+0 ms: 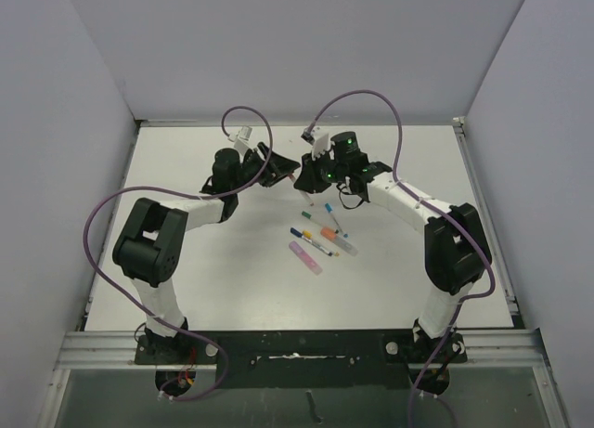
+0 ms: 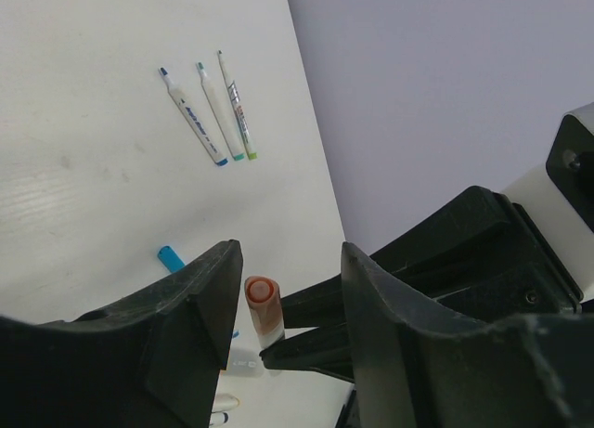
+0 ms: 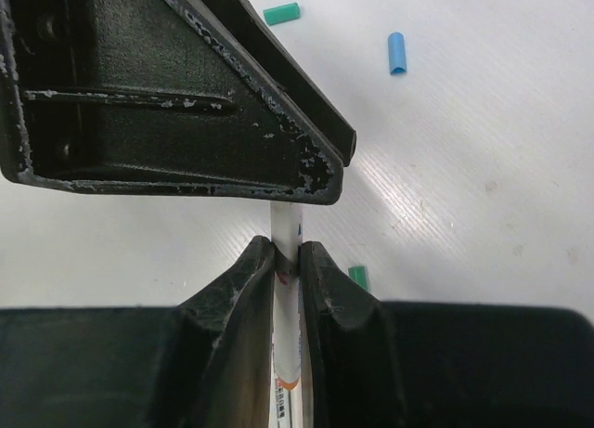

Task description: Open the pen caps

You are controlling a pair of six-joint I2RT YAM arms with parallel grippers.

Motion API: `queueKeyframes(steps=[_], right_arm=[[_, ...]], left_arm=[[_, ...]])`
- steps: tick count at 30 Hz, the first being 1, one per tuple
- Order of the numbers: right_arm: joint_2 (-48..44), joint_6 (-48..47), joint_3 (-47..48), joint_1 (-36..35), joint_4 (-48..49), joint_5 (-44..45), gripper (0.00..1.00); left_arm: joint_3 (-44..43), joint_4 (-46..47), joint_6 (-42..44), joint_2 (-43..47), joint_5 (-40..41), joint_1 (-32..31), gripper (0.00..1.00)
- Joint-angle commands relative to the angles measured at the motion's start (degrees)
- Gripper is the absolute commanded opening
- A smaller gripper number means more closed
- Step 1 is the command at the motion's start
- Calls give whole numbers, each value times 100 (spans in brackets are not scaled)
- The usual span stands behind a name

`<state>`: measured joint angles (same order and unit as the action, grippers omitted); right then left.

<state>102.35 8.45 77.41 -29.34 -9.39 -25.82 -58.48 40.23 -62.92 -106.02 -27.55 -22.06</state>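
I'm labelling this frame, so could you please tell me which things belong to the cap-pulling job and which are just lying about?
In the job: pen pinched in the right hand; its orange cap inside the open left hand.
Lying about: three uncapped pens; loose blue cap; teal cap; green cap.

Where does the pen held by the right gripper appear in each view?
Top: too small to see, between left gripper and right gripper, upper centre.
Left wrist: pen, orange-capped end, bottom centre, between open jaws.
Right wrist: white body, centre, clamped.
Landmark: left gripper, in all three.
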Motion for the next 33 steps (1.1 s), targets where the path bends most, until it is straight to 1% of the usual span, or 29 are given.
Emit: queueKeyframes(steps=[1, 5, 12, 20, 21, 22, 24, 25, 26, 27, 28, 30, 33], right_arm=[[-41, 67, 101, -48, 341, -115, 0], [-32, 89, 116, -52, 345, -95, 0], [-74, 121, 92, -47, 363, -73, 0], [-194, 175, 47, -49, 431, -31, 0], [-209, 175, 40, -53, 436, -27, 0], [-221, 177, 34, -53, 439, -20, 0], [-260, 184, 5, -46, 467, -17, 0], [-285, 191, -16, -52, 483, -16, 0], [-292, 192, -31, -53, 508, -11, 8], [-301, 193, -26, -49, 508, -9, 20], [-291, 192, -17, -50, 508, -33, 27], [-269, 192, 17, -52, 475, -50, 34], [-227, 199, 45, -61, 471, -49, 36]], left_arm=[[-156, 507, -10, -94, -118, -48, 42], [-139, 545, -28, -111, -153, -70, 35], [-102, 542, -17, -81, -163, -91, 28], [-77, 310, 186, 20, -82, -136, 20], [-76, 250, 232, 38, -57, -146, 18], [-69, 194, 276, 64, -33, -155, 14], [-55, 94, 349, 113, 16, -162, 4], [-46, 57, 369, 136, 40, -166, 0], [-37, 21, 389, 156, 61, -167, 0], [-34, 8, 393, 174, 65, -172, 0], [-32, -3, 398, 196, 72, -175, 0], [-32, -23, 405, 205, 74, -182, 0], [-41, -31, 400, 231, 83, -200, 0]])
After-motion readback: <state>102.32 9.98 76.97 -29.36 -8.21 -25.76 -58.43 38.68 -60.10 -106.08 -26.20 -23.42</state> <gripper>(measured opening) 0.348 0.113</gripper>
